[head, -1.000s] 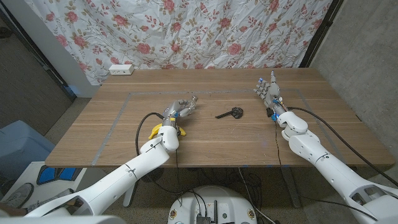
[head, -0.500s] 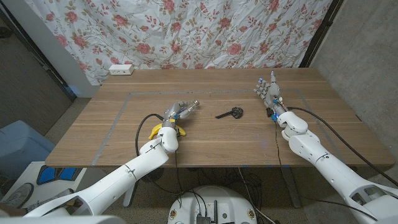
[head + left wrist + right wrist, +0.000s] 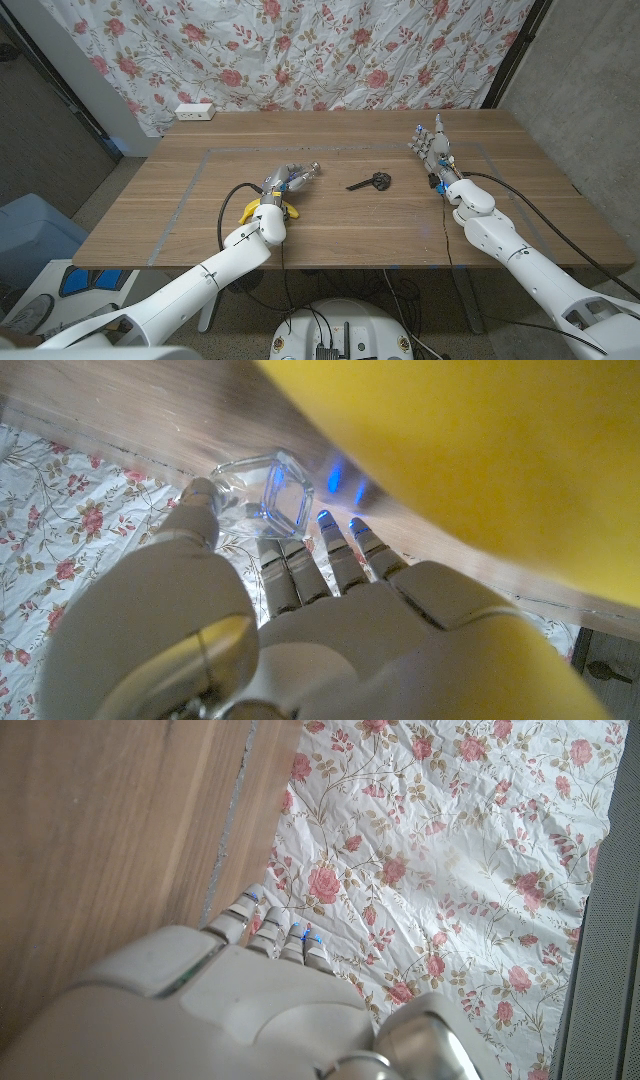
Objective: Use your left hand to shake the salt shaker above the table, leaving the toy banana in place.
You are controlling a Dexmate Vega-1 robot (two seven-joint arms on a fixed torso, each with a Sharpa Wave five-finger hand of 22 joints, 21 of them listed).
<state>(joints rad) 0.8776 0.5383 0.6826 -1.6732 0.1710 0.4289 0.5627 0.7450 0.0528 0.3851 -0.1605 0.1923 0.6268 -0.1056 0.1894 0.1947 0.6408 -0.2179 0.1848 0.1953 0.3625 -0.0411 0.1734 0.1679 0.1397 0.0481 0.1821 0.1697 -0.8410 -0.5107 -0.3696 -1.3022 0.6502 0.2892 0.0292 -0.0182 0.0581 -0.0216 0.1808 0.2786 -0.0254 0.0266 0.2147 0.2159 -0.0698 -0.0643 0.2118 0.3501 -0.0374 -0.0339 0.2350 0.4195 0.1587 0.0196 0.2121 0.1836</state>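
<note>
My left hand (image 3: 283, 184) grips the clear glass salt shaker (image 3: 305, 175) just left of the table's middle, tipped over with its metal cap pointing toward the right. In the left wrist view the shaker (image 3: 268, 502) sits between the thumb and fingers of that hand (image 3: 300, 620). The yellow toy banana (image 3: 254, 210) lies on the table beside my left wrist, partly hidden by the arm; it shows as a large yellow blur (image 3: 480, 450) close to the wrist camera. My right hand (image 3: 431, 146) stands upright at the right, fingers apart, holding nothing.
A small black object (image 3: 372, 182) lies on the wood between the two hands. A white power strip (image 3: 195, 111) sits at the table's far left edge. Grey tape lines (image 3: 200, 170) mark a rectangle on the table top. A floral curtain (image 3: 420, 850) hangs behind.
The shaker has tipped further over and shifted slightly to the right in my left hand. The right arm, the banana and the black object have stayed put.
</note>
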